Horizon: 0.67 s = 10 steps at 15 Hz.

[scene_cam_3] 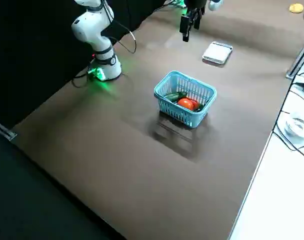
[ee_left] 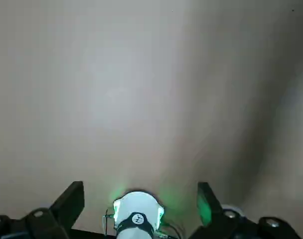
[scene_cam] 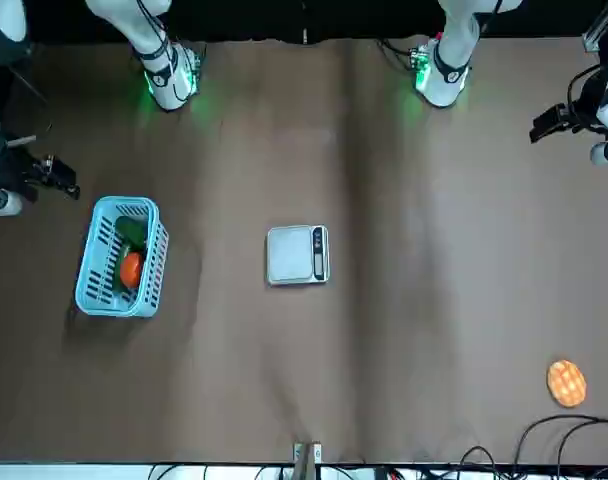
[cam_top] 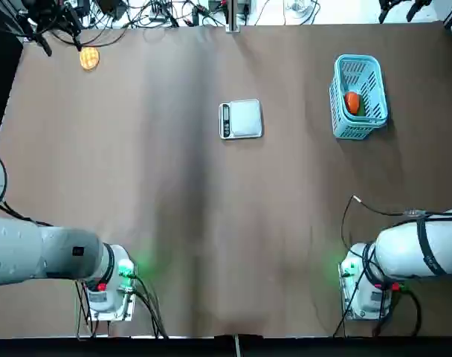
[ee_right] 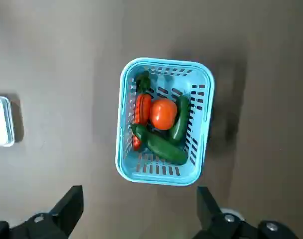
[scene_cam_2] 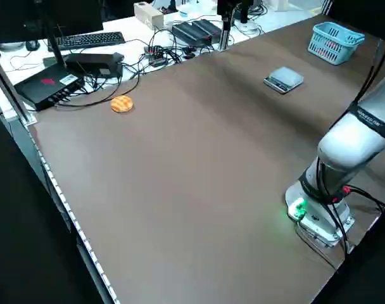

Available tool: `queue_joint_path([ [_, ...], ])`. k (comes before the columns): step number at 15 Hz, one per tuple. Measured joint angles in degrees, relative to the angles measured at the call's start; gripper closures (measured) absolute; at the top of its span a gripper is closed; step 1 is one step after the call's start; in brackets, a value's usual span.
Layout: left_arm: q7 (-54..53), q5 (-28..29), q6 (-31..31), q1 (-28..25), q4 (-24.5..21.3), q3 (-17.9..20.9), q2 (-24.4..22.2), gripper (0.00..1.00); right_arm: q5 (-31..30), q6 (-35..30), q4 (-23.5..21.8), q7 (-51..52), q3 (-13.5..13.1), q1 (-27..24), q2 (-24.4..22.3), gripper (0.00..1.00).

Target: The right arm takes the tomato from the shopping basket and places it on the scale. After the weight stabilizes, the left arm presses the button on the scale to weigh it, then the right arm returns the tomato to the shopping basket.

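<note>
Desk (cam_top: pixel 270 223), broad, brown and smooth-topped, offers little to stop a round fruit if it is dropped short of the scale. White jointed right arm (cam_top: pixel 427 249) and white jointed left arm (cam_top: pixel 33 253) must both serve the middle; if the left one reaches in before the right withdraws, they could collide. Light-blue plastic lattice basket (ee_right: pixel 209 109) has raised walls, so a low or off-centre descent could catch the rim and drag or tip it. Flat square scale (cam_top: pixel 245 119) with its silver-grey platform may shift or misread if the fruit lands hard or an arm leans on it. Right claw (ee_right: pixel 140 199), dark, is near the basket, its fingers apart; left claw (ee_left: pixel 140 196), also dark, is over the desk's far left side, fingers apart too. Two glossy green vegetables (ee_right: pixel 166 149) and an orange-red carrot (ee_right: pixel 142 109) crowd the target, so a finger could jam on them or pinch one as well. Glossy orange-red tomato (ee_right: pixel 163 114) lies among them inside the basket; its slick roundness could make it squirt from a shallow grip. Narrow dark control strip (cam_top: pixel 226 120) leaves scant margin: a misjudged press could miss the button.
</note>
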<state>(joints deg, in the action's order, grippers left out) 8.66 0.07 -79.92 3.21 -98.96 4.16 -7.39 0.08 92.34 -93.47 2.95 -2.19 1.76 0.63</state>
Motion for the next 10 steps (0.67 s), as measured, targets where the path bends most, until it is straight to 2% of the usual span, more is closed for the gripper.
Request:
queue_joint_path([
  [10,-0.75,-0.01,-0.76,0.64,0.04,-1.14,0.00,0.00,0.00,0.80,-0.01,0.01,-0.02,0.00,0.00,0.00],
])
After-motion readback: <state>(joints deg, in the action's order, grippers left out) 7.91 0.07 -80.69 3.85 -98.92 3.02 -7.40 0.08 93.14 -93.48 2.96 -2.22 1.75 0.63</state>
